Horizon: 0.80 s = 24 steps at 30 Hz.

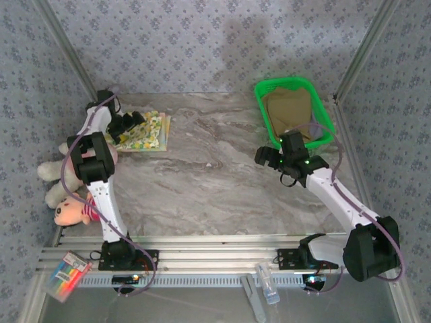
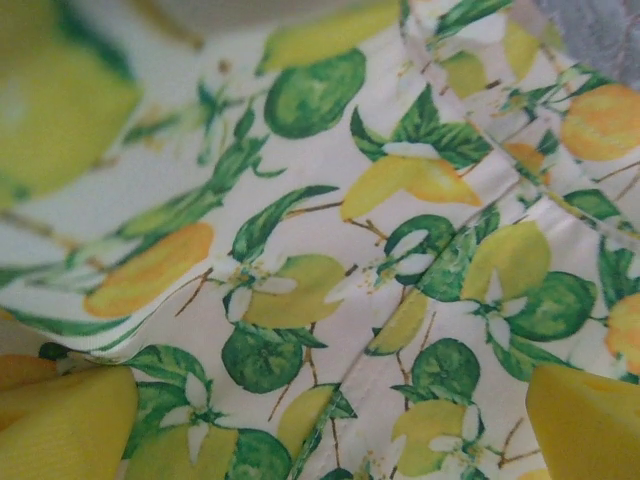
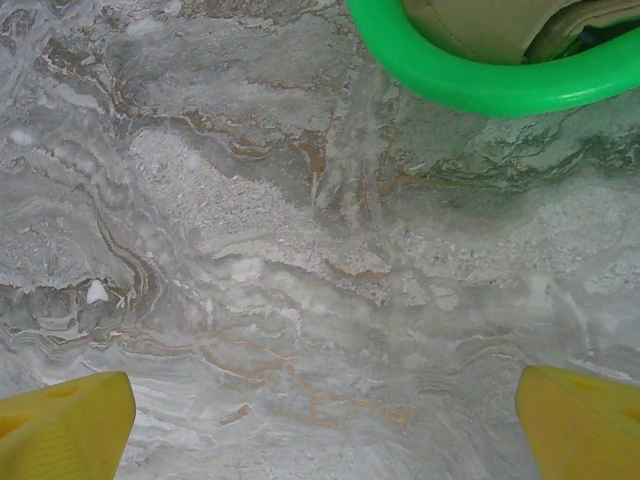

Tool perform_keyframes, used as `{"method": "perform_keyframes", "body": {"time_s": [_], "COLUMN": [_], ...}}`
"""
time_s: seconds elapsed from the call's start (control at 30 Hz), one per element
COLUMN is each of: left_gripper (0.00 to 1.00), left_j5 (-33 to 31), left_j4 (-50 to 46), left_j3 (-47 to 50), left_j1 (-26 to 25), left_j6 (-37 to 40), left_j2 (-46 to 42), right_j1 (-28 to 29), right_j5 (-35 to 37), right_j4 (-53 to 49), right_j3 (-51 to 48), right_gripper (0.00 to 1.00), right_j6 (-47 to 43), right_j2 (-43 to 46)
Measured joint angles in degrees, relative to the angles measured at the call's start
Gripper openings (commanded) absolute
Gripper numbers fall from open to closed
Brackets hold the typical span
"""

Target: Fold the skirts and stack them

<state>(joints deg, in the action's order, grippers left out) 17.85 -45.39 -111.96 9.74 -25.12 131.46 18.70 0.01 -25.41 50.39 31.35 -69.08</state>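
Centre of marble table (image 1: 222, 182) open, wide lane mid-frame. Obstacles: green basket (image 1: 286, 83) upper right, folded floral skirt (image 1: 155, 131) upper left, plush toy (image 1: 67, 210) left edge.

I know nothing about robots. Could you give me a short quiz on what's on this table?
1. True or false: the floral skirt lies in the basket.
2. What lies in the basket? A an olive skirt; B a cup; C a book.
3. Which gripper hovers over the floral skirt?

Key: 1 false, it lies on the table; 2 A; 3 the left gripper, jaws open.
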Motion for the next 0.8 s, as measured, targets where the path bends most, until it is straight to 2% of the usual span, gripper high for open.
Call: {"method": "perform_keyframes", "body": {"time_s": [0.13, 0.23, 0.37, 0.5, 0.63, 0.8], "left_gripper": [1.00, 1.00, 1.00, 1.00, 1.00, 1.00], "left_j5": [1.79, 3.45, 4.00, 4.07, 3.87, 2.73], "left_j4": [0.20, 0.83, 6.64, 14.32, 21.09, 21.64], "left_j3": [0.00, 0.98, 12.55, 24.04, 34.86, 48.30], "left_j1": [0.02, 0.00, -0.11, -0.17, -0.42, -0.52], "left_j6": [0.13, 0.09, -1.77, -5.97, -10.10, -12.83], "left_j2": [-0.59, -3.56, -18.27, -37.38, -52.13, -62.60], "right_j1": [-1.79, -5.22, -12.50, -19.06, -21.99, -22.14], "right_j5": [0.07, 0.20, 0.57, 0.61, -1.14, -5.31], "right_j4": [-1.31, -2.97, -4.50, -6.93, -9.68, -14.69], "right_j3": [0.72, 3.19, 10.78, 22.12, 31.93, 40.81], "right_gripper": [1.00, 1.00, 1.00, 1.00, 0.96, 0.94], "right_j6": [-2.71, -6.27, -11.47, -16.61, -22.60, -33.77], "right_j2": [0.22, -0.04, -4.66, -14.97, -25.38, -36.09]}}
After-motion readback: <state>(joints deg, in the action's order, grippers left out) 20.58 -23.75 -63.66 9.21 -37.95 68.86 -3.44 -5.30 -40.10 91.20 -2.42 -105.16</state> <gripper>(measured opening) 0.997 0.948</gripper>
